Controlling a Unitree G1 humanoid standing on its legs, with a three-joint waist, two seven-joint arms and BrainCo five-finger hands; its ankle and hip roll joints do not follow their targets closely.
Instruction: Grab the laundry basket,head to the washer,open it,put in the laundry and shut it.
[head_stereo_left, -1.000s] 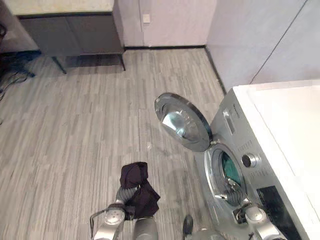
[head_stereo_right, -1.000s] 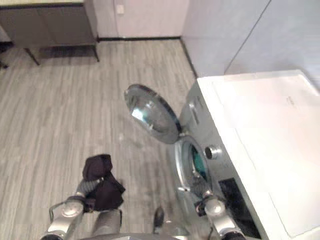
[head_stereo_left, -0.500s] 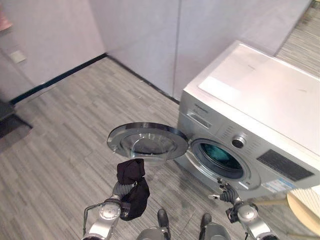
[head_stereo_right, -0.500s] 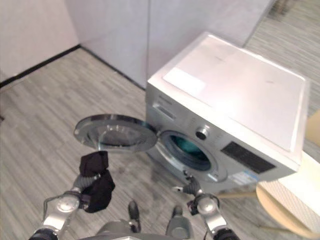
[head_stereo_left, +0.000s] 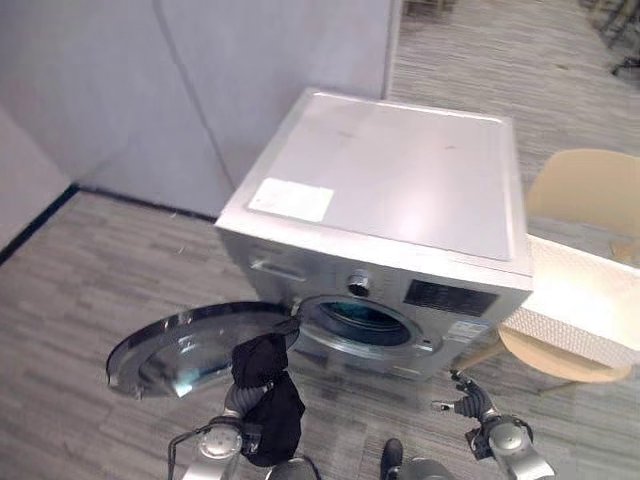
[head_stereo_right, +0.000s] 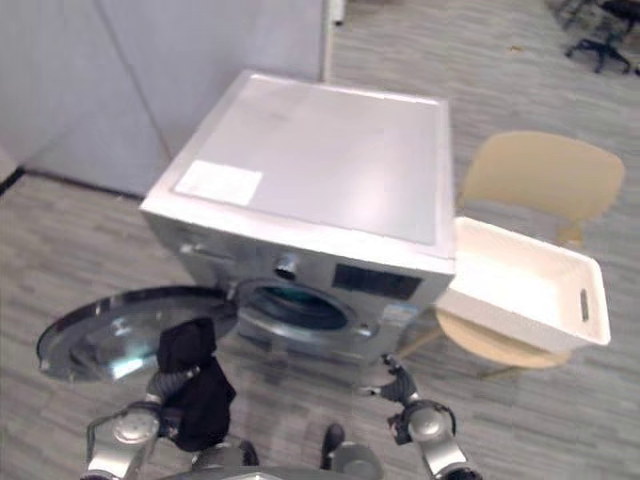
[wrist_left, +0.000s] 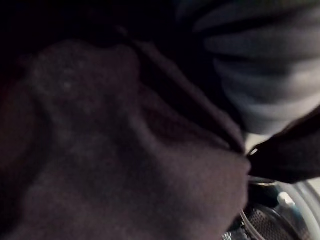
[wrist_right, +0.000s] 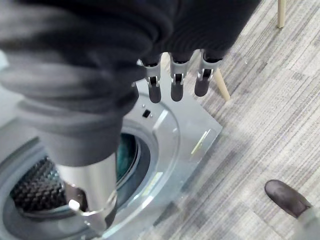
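1. Dark garment (head_stereo_left: 268, 400): lower left of the head view, bunched in your left hand (head_stereo_right: 172, 385), fingers curled round it.
2. Washer (head_stereo_left: 390, 200): centre; door (head_stereo_left: 190, 345) swung flat open, drum mouth (head_stereo_left: 362, 322) clear.
3. Right hand (head_stereo_left: 470, 405): lower right, fingers loosely spread, empty.
4. Basket (head_stereo_right: 525, 285): on a chair (head_stereo_right: 540, 180), right.
5. Risk: hanging cloth may snag the door rim if you approach low.
6. Both wrist views show the perforated drum (wrist_right: 30, 187).

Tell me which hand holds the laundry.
The left hand grips the dark garment; the right hand is empty, with relaxed fingers, before the washer.
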